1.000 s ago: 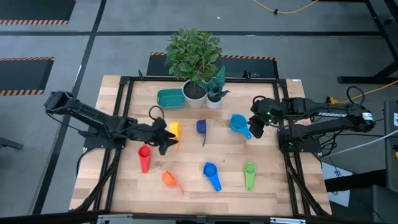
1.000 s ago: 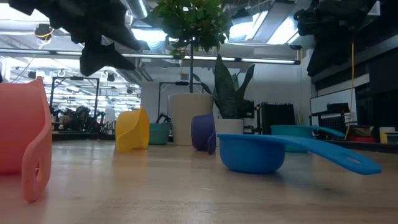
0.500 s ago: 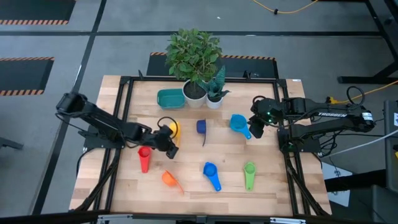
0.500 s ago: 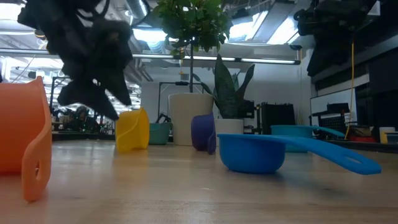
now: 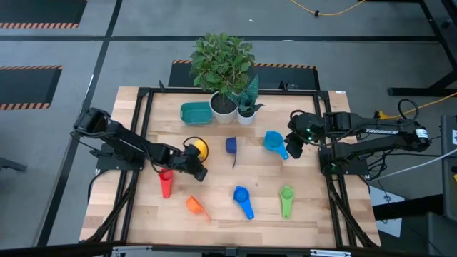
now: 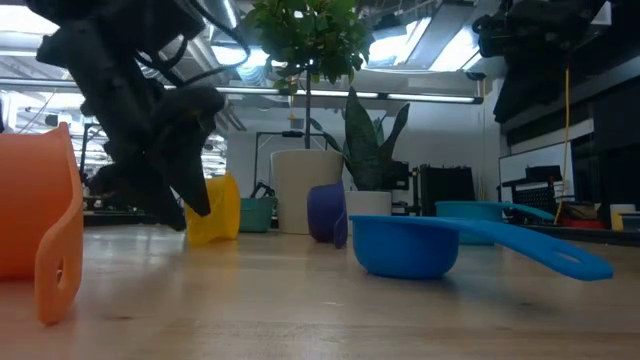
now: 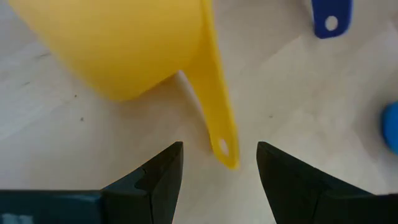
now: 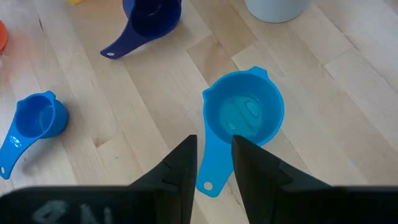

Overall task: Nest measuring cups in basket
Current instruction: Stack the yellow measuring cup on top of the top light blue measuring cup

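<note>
High view: the small teal plastic basket (image 5: 196, 112) holds nothing visible, its right end touching a white plant pot (image 5: 223, 106). In front of it, the left claw (image 7: 217, 163), fingers spread, straddles the yellow plastic measuring cup (image 7: 140, 43) handle. The right claw (image 8: 213, 163), parted, holds nothing above the light blue plastic cup (image 8: 244, 114).

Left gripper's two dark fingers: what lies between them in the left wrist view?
The flat handle end of the yellow plastic measuring cup sits in the gap of the open left gripper, over bare wooden table; neither finger touches it.

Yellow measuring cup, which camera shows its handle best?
The left wrist view: the yellow measuring cup fills it, handle between the open fingers. The high view shows a small part; the low view shows its side; the right wrist view shows a sliver.
</note>
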